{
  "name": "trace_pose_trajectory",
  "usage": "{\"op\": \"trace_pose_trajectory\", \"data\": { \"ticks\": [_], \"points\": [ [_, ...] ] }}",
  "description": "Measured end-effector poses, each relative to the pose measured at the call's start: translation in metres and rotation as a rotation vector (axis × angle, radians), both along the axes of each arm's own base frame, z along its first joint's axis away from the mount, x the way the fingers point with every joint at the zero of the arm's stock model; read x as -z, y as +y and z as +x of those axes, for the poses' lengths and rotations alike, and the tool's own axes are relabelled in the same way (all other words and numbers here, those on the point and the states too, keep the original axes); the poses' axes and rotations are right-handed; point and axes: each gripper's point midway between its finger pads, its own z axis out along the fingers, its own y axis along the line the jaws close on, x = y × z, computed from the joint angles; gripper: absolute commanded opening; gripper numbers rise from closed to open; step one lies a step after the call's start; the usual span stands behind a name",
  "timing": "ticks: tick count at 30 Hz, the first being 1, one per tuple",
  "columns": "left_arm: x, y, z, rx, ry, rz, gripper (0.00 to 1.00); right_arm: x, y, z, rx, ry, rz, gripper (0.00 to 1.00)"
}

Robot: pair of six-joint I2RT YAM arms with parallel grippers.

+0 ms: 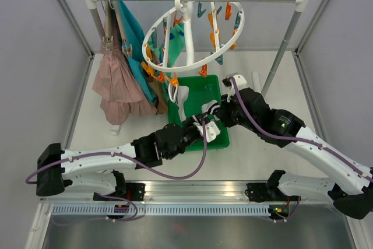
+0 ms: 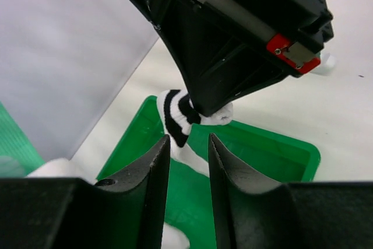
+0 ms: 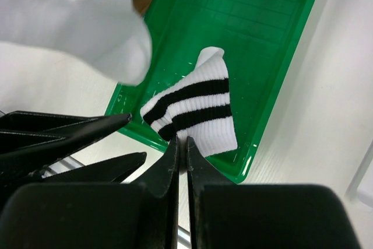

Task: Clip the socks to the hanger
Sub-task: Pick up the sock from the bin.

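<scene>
Right fingers pinch the striped sock by its cuff, hanging lengthwise downward; left fingers narrowly apart.

a: how's the left arm sitting?
b: stretched low from its base toward the middle. the left gripper has a narrow gap between its fingers.
a: and the right arm?
b: bent inward. the right gripper is pinched tight on the striped sock, just beyond the left's fingertips.
</scene>
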Motion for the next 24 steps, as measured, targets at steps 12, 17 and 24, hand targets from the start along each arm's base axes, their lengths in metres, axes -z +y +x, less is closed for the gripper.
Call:
{"op": "trace_pose_trajectory", "data": {
  "ticks": [12, 17, 24],
  "points": [
    [0.006, -0.004, 0.003, 0.009, -0.054, 0.042, 0.39, -0.01, 0.005, -0.005, -0.035, 0.005, 0.024, 0.0],
    [0.018, -0.01, 0.006, 0.011, -0.064, 0.085, 0.38, -0.009, 0.006, -0.007, -0.045, 0.012, 0.027, 0.0],
    [0.017, -0.013, 0.007, 0.011, -0.085, 0.088, 0.04, -0.008, 0.007, -0.009, -0.06, 0.017, 0.026, 0.02]
  ]
}}
